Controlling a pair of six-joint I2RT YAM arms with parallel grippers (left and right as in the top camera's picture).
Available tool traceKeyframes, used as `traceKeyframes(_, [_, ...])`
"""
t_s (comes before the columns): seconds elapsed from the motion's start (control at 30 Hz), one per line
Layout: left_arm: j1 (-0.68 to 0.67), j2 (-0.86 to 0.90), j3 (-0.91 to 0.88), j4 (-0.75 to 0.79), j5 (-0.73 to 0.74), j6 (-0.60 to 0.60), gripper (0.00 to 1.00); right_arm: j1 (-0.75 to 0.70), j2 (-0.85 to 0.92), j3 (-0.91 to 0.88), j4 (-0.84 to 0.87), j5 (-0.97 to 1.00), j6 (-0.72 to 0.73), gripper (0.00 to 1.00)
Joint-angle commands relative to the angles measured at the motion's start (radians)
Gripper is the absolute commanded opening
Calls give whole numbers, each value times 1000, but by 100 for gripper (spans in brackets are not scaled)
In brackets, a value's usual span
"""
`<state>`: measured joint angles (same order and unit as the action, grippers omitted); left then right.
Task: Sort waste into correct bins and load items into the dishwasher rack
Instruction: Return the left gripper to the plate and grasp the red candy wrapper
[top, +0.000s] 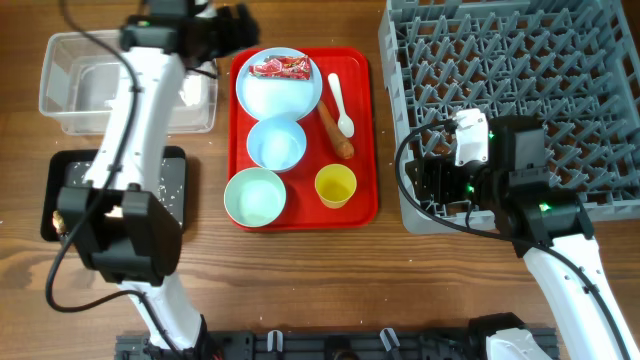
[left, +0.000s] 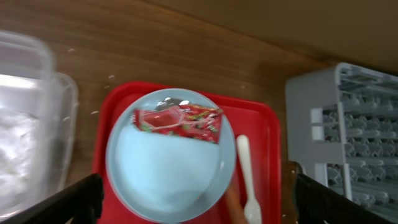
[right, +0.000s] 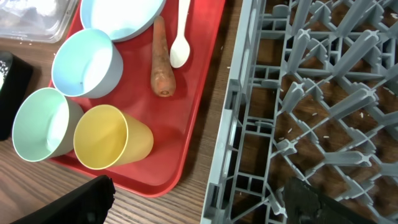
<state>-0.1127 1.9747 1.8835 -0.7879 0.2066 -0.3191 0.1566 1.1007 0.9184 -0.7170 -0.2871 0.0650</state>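
A red snack wrapper (top: 281, 67) lies on the pale blue plate (top: 278, 95) at the back of the red serving tray (top: 365, 150); the left wrist view shows both, wrapper (left: 180, 121) and plate (left: 168, 174). My left gripper (left: 199, 208) hovers above the plate, open and empty. On the tray also lie a white spoon (top: 341, 105), a carrot (top: 335, 130), a blue bowl (top: 276, 143), a green bowl (top: 255, 196) and a yellow cup (top: 335, 186). My right gripper (right: 199, 205) is open and empty over the near left edge of the grey rack (top: 520, 100).
The clear tub (top: 70, 85) stands at the back left with something white in it. The black tray (top: 60, 190), speckled with white grains, lies in front of it, partly hidden by my left arm. Grains also lie under the rack (right: 311, 127).
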Motion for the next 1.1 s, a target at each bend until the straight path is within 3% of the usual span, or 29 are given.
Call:
traceKeyframes(0.0, [-94, -5, 13, 52, -153, 27, 100, 3, 8, 9, 5, 9, -9, 90])
traceKeyframes(0.3, [-120, 220, 13, 262, -264, 186, 99, 3, 8, 9, 5, 10, 16, 90])
traceKeyframes(0.47, [-128, 368, 13, 378, -264, 185, 100, 3, 8, 9, 5, 10, 17, 90])
traceKeyframes(0.7, [-128, 455, 13, 388, -245, 185, 96, 3, 8, 9, 10, 10, 16, 93])
traceKeyframes(0.93, [-148, 478, 13, 351, -242, 185, 78, 3, 8, 9, 11, 10, 16, 93])
traceKeyframes(1.03, [-154, 478, 13, 288, -242, 185, 52, 3, 9, 9, 13, 10, 16, 94])
traceKeyframes(1.07, [-154, 477, 13, 266, -242, 185, 51, 3, 10, 9, 13, 10, 16, 94])
